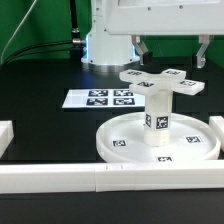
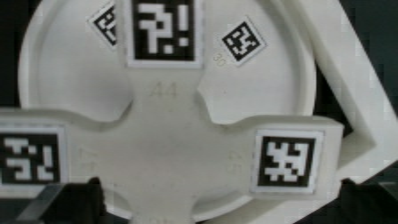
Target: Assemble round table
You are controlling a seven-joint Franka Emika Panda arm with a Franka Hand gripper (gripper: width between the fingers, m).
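Cross on post, gripper backed off

Gripper (image 1: 170, 52) hangs wide and empty above cross (image 1: 163, 80), which sits on post (image 1: 159, 118) in disc (image 1: 120, 140). If it's barely threaded, a nudge could tip it.

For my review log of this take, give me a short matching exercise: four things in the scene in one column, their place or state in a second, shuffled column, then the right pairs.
Things:
1. round disc
2. post
3. cross-shaped piece
4. marker board

Places or states:
A. sits on top of the post
B. lies flat on the black table, toward the exterior view's left
C. stands upright at the middle of the disc
D. lies on the table, bearing the post

Pairs: 1-D, 2-C, 3-A, 4-B

The gripper hangs just above the cross-shaped piece with its jaws apart.
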